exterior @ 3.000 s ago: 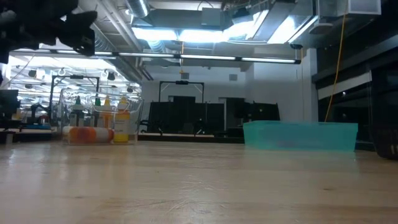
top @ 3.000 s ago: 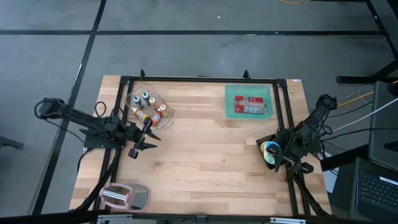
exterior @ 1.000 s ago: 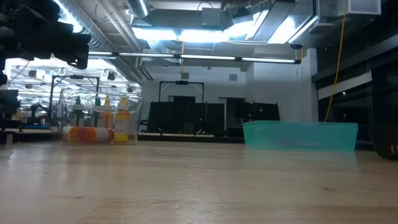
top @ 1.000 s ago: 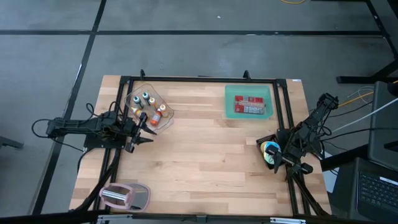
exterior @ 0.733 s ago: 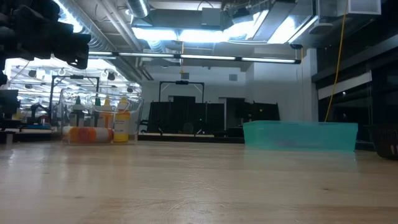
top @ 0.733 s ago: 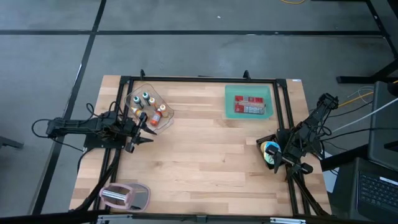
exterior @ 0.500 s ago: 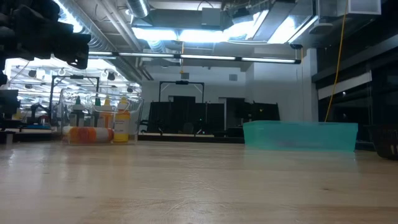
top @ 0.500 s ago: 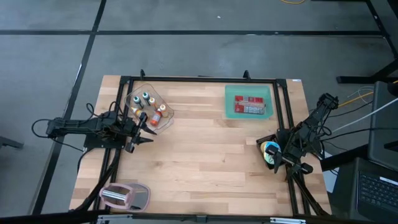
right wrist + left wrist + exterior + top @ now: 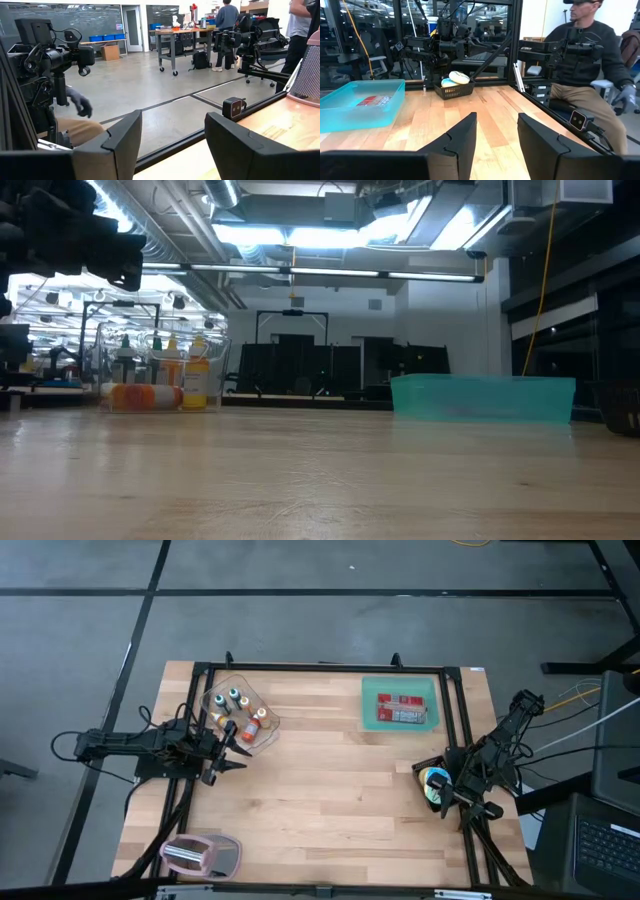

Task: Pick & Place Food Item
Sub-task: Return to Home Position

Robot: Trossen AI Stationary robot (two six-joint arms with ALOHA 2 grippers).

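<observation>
L pincer (image 9: 496, 117) part-open by bin (image 9: 268, 730), R pincer (image 9: 173, 117) half-open by basket (image 9: 454, 90); low cam: orange bottle (image 9: 140, 395) seemingly lying.

White ceiling strip lights (image 9: 290, 232) glare above my pale wooden bench (image 9: 320, 480), evenly lit, shadows faint; beyond its left end the room glows bright, beyond its right, dim.

The middle of the table (image 9: 330, 790) lies bare, a wide open passage from side to side. Along the far edge stand the transparent bin (image 9: 268, 732) with its upright bottles (image 9: 235, 696) and the teal bin (image 9: 368, 705). A black basket (image 9: 420, 772) sits at the right edge, and a pink-grey object (image 9: 203, 854) at the near left corner.
</observation>
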